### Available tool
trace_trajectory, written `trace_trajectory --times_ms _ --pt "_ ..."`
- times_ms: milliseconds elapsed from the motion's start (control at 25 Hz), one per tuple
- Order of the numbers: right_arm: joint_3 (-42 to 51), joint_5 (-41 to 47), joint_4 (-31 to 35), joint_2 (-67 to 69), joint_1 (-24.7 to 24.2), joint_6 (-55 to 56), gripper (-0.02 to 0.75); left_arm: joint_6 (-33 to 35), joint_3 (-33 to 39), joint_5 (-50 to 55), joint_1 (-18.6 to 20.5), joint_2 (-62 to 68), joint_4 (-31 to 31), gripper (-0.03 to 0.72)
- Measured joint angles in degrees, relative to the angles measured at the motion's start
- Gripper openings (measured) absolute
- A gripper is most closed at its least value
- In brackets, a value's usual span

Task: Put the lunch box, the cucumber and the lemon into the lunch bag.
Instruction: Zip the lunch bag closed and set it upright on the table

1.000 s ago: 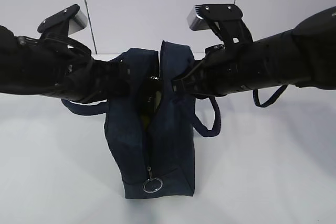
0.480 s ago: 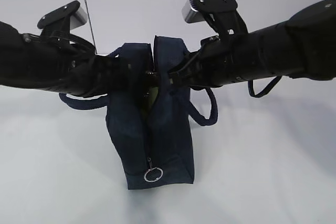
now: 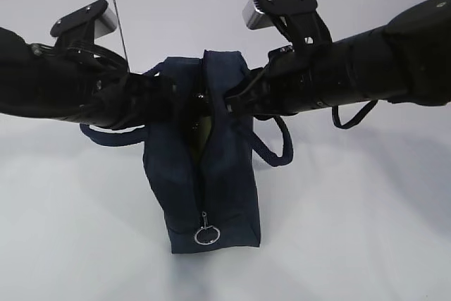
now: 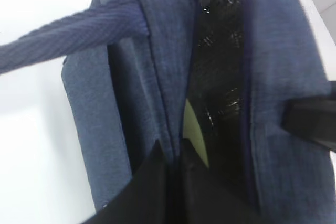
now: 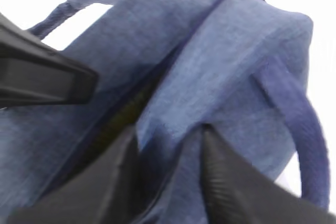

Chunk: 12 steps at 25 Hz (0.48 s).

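Note:
The navy lunch bag (image 3: 222, 174) stands upright mid-table, its top slit narrow and its zipper ring pull (image 3: 206, 235) hanging at the near end. My left gripper (image 3: 189, 101) is shut on the left edge of the opening, as the left wrist view (image 4: 170, 148) also shows. My right gripper (image 3: 231, 99) is slightly open on the right edge, with a fold of fabric between its fingers (image 5: 168, 132). A sliver of the lunch box's pale green lid (image 4: 195, 129) shows inside the bag (image 3: 201, 129). The cucumber and the lemon are hidden.
The bag's loop handles hang out to the left (image 3: 113, 137) and right (image 3: 278, 149). White tabletop (image 3: 352, 230) lies all round the bag. A black strap (image 3: 352, 114) dangles under the right arm.
The opening of the bag is about as wide as before. The right arm rose slightly and moved left.

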Motion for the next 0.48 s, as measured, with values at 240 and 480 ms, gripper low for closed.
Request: trace_trajectory --times_ms 240,480 --pt "-0.27 0.95 -0.09 0.0 0.0 -0.24 0.212 0.1 0.0 0.0 0.0 0.0 0.11 -0.003" --pt "-0.41 2.01 -3.13 -2.1 0.0 -0.46 0.325 0.03 0.0 0.0 0.0 0.0 0.11 -0.003"
